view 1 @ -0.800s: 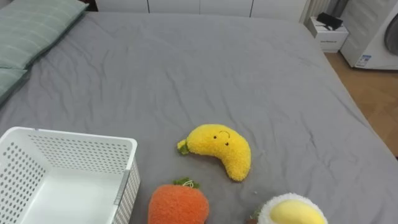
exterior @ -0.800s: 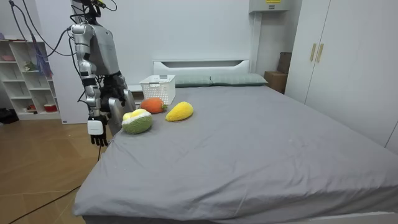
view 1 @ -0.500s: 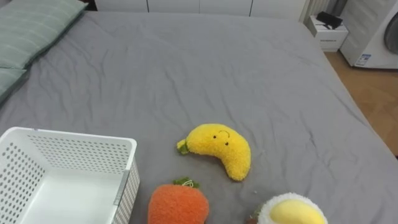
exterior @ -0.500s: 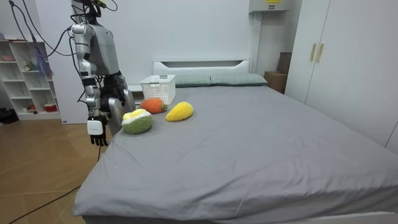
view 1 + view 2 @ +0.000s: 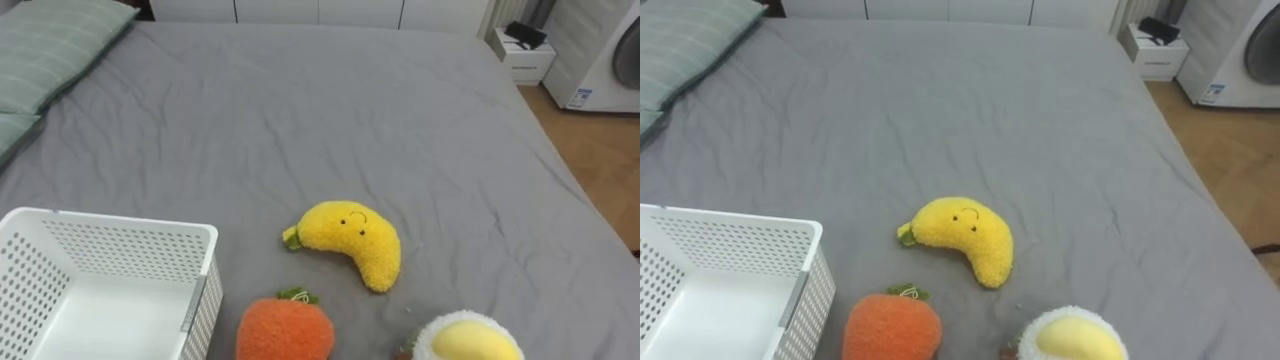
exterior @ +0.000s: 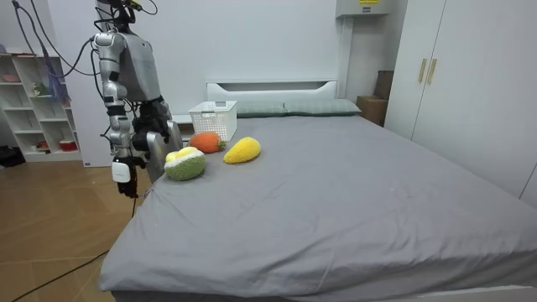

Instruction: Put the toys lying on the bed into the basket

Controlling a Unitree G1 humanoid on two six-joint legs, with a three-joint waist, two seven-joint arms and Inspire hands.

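Right hand (image 6: 120, 173), room view: too small to read its grip. Round yellow-topped plush (image 5: 465, 338), the toy closest to the fingers (image 6: 127, 187): lower part cut by the bottom edge in both eye views. Orange plush (image 5: 283, 330), next out from the fingers: bottom cut off too. White basket (image 5: 130, 252), farthest from the fingers along that bed side: left and near walls run off frame, and in the room view its lower part is partly hidden behind the orange plush. Pillows (image 5: 50, 45), beyond the basket: cropped by the left edge. Washing machine (image 5: 610, 60), across the bed from the fingers: cut by the right edge. Shelf items (image 6: 38, 88) behind the hand: too small to identify.
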